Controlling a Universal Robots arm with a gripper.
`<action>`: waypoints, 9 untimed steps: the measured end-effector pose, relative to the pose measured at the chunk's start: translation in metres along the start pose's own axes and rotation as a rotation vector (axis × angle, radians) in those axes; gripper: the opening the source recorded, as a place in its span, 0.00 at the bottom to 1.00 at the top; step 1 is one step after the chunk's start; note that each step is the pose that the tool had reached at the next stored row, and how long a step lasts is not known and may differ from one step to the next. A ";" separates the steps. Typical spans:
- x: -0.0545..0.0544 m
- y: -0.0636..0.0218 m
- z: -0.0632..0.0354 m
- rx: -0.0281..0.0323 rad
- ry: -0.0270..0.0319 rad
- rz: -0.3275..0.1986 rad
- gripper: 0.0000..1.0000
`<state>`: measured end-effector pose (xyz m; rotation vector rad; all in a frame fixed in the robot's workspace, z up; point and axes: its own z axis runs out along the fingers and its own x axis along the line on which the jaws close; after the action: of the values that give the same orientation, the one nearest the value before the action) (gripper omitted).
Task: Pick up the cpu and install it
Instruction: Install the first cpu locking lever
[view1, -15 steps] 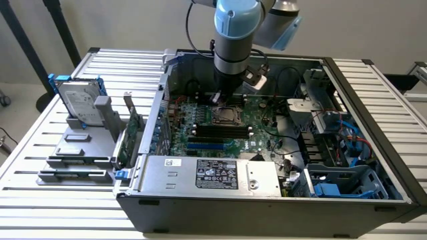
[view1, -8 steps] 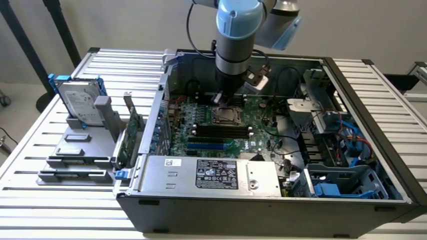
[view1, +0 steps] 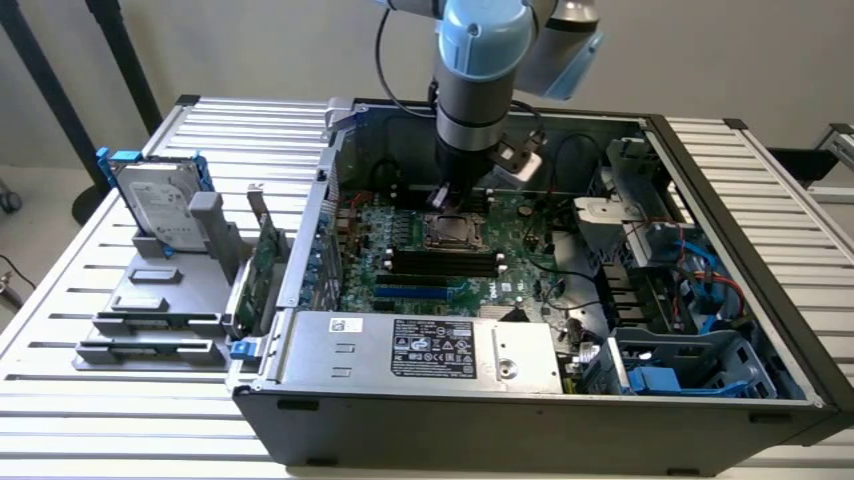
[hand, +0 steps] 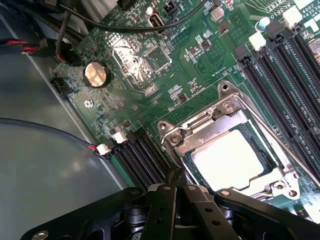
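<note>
Nearest you in the exterior view, the slatted tabletop (view1: 80, 400) carries an open computer case (view1: 534, 400), with its silver power supply (view1: 420, 350) along the front edge. At the exterior view's left, a grey stand (view1: 154, 320) holds a hard drive (view1: 160, 205) in a blue frame, upright, and a green card (view1: 267, 265) stands on edge just beside the case wall.

Deeper in the case lies the green motherboard (view1: 441, 270). You can see its black memory slots (view1: 447, 262) just in front of the metal-framed socket (view1: 454, 232). The cpu (hand: 230, 159) sits flat inside that socket (its top reads as a bright pale square in the wrist view), with the metal frame (hand: 200, 127) around it and the thin retaining lever (hand: 280, 145) running alongside.

The end effector (hand: 175, 192) hangs just above the socket's edge, beside the cpu, at the foot of the arm (view1: 474, 90) that comes down from above. Its fingers (hand: 173, 182) are drawn together to a narrow gap and hold nothing.

Farther along the board in the wrist view you see a round coin battery (hand: 95, 75) and a black cable (hand: 150, 27) crossing overhead. At the exterior view's right, blue cables (view1: 694, 270) run through the drive bay.
</note>
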<state>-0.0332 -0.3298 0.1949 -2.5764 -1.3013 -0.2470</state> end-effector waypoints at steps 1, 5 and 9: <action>0.001 0.0008 0.0002 0.0000 0.0000 0.000 0.11; 0.003 0.0043 0.0006 -0.0001 -0.0001 0.000 0.11; 0.003 0.0054 0.0006 0.0009 0.0008 0.000 0.11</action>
<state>-0.0269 -0.3301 0.1945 -2.5754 -1.3008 -0.2474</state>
